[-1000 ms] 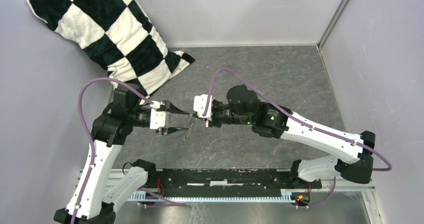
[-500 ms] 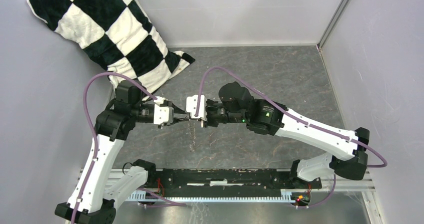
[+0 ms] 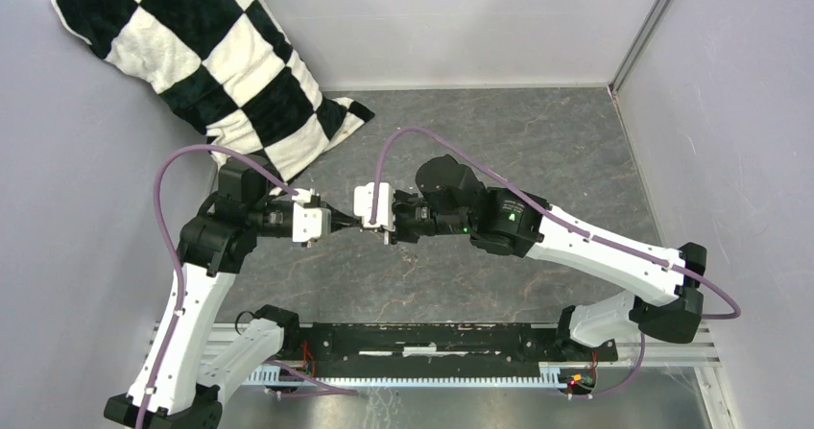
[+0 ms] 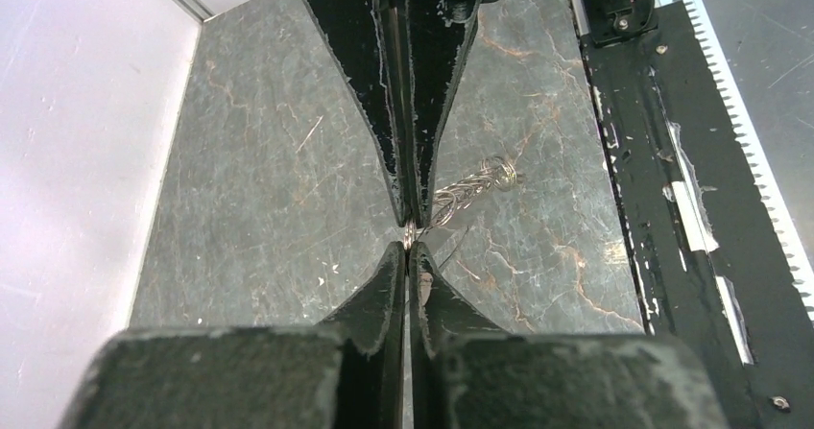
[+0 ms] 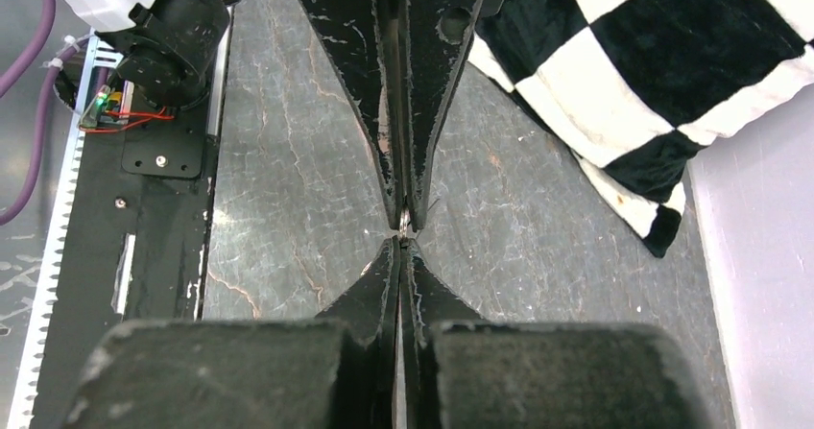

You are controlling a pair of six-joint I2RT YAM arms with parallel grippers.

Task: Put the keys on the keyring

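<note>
Now the left gripper [image 4: 409, 256], wide open a second ago, has closed nose to nose with the right gripper [image 5: 399, 251] above the table [image 3: 538, 151]. At the meeting tips sits a silvery strand of the keyring [image 4: 459, 191], its small pieces trailing off. The right fingers look clamped shut on it, so this reads as a two-handed hold. Whether the left fingers caught the wire is unclear, and no green-tagged key shows in any view

Top camera looks down from behind; wrist cameras (close in) face each other across the table [image 4: 269, 208].
</note>
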